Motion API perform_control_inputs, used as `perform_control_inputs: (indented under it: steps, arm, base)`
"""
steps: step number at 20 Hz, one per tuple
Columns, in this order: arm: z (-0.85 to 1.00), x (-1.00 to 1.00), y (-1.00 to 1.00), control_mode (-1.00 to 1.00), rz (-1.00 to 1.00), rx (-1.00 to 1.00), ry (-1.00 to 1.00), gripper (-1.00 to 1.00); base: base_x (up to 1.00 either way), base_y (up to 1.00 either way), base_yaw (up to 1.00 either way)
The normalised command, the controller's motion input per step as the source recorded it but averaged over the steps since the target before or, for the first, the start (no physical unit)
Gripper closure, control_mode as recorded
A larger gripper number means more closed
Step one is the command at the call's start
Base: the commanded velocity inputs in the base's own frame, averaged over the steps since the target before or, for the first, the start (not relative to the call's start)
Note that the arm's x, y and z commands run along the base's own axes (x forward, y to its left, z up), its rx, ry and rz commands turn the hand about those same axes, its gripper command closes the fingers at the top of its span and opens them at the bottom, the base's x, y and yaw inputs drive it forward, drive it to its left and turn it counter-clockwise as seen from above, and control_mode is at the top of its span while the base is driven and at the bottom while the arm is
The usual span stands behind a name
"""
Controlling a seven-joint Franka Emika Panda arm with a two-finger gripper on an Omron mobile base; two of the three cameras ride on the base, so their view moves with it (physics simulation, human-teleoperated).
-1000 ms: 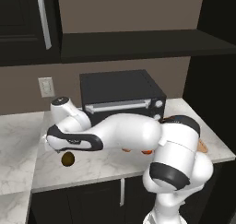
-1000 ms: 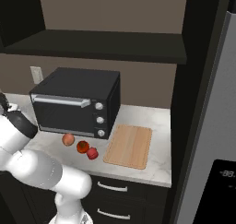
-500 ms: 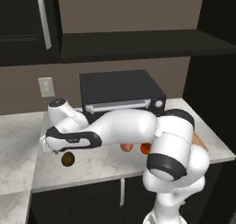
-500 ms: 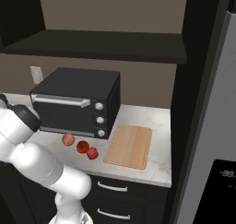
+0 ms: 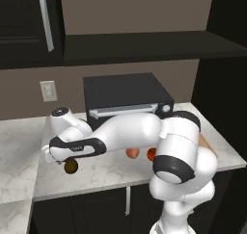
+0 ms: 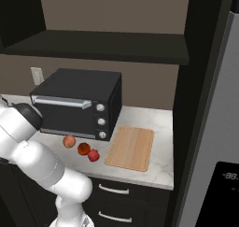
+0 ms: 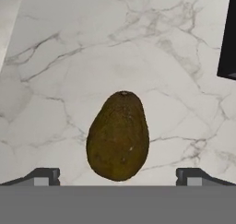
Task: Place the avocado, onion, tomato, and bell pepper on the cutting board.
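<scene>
The avocado (image 7: pixel 118 135), dark olive-brown and egg-shaped, lies on the marble counter. My gripper (image 7: pixel 118 177) is open just above it, one fingertip (image 7: pixel 44 176) on each side of its near end, touching nothing. In the left base view the avocado (image 5: pixel 71 166) sits under my hand at the counter's left front. The pale peach onion (image 6: pixel 69 141) lies in front of the oven. Beside it are an orange-red piece (image 6: pixel 84 149) and a crimson piece (image 6: pixel 94 155), the tomato and bell pepper; I cannot tell which is which. The tan cutting board (image 6: pixel 130 147) lies bare to their right.
A black toaster oven (image 6: pixel 77 104) stands at the back of the counter (image 5: pixel 29 146), close behind the produce. A dark shelf (image 5: pixel 144 45) hangs above. The counter's front edge runs just below the avocado. A tall fridge (image 6: pixel 214 128) bounds the right side.
My arm has leaned a little further left and the hand has settled slightly lower over the avocado. The gripper stays open; the produce has not moved.
</scene>
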Motion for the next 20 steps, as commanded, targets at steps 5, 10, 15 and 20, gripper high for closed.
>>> perform_control_inputs:
  steps: [5, 10, 15, 20]
  arm:
    - [-0.2, 0.0, 0.0, -1.0, -0.03, 0.0, 0.0, -1.0]
    - [-0.17, 0.0, 0.0, -1.0, -0.03, 0.0, 0.0, -1.0]
    - [-0.13, 0.0, 0.0, -1.0, -0.06, 0.0, 0.0, -1.0]
    - [-0.11, 0.0, 0.0, -1.0, -0.05, 0.0, -0.01, -1.0]
  base:
    - [0.0, 0.0, 0.0]
    - [0.0, 0.0, 0.0]
    - [0.0, 0.0, 0.0]
    - [0.0, 0.0, 0.0]
